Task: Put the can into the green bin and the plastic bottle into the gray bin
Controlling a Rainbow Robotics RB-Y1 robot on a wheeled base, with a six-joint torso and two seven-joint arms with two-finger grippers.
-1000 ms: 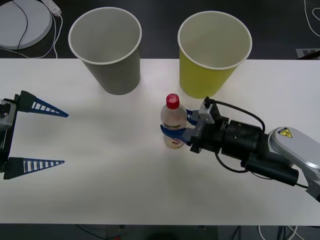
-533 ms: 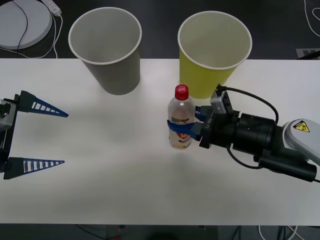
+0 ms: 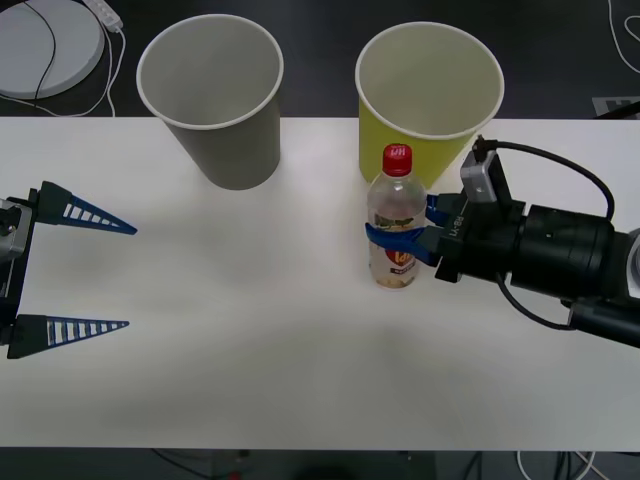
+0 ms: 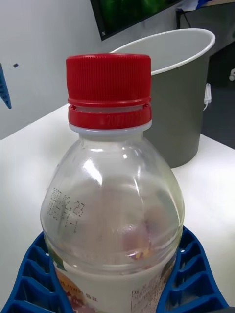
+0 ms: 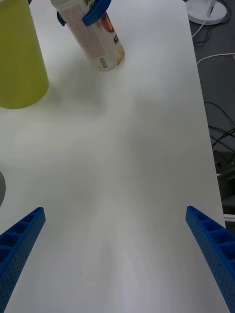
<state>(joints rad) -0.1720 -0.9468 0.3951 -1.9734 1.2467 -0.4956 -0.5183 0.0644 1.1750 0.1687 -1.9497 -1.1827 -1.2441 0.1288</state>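
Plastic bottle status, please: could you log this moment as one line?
right gripper: shut on plastic bottle | bottle: upright, before green bin | left gripper: open, parked

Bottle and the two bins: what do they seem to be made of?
Bottle: clear glossy plastic, see-through with highlights, ribbed red cap, printed label. Gray bin and green bin: matte, probably coated paper, judging by the rolled white rims and pale insides.
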